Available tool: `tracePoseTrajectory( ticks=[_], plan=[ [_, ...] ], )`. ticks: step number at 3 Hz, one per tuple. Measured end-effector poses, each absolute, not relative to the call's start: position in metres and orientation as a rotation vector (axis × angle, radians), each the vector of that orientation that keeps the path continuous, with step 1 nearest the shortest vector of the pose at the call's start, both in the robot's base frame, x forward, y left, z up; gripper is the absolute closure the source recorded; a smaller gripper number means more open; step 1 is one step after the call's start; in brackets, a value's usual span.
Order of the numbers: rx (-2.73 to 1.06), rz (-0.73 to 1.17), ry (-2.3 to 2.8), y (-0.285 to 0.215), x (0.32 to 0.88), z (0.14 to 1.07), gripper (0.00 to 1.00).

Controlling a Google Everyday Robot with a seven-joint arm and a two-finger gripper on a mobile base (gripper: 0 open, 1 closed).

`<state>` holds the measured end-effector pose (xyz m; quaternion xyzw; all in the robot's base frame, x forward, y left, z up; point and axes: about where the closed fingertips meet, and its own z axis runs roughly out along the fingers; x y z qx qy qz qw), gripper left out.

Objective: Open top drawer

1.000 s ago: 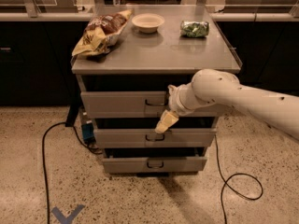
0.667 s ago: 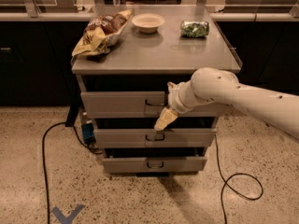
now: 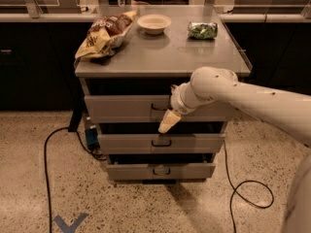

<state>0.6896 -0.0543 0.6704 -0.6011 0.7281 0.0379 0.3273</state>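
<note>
The end effector (image 3: 168, 122) hung just below and right of the handle (image 3: 158, 107) on the top drawer (image 3: 121, 108), which sat directly under the bench (image 3: 160, 57) top. It was spread open. Judged step: approach, no grasp evident; the next move called for rising to that handle, gripping it and pulling straight out.

likely office kitchen | counter (image 3: 160, 57), chip bag (image 3: 104, 33), bowl (image 3: 153, 23) | gripper (image 3: 168, 123) at top drawer (image 3: 121, 108)
</note>
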Motion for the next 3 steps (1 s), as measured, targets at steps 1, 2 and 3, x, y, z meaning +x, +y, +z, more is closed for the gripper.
tracePoseTrajectory(
  ticks=[1,2,3],
  plan=[
    [-1.598,0.116,1.928,-0.049,0.7,0.658,0.0],
    [-1.617,0.142,1.973,-0.047,0.701,0.647,0.0],
    [-1.624,0.236,2.024,-0.05,0.689,0.65,0.0]
  ],
)
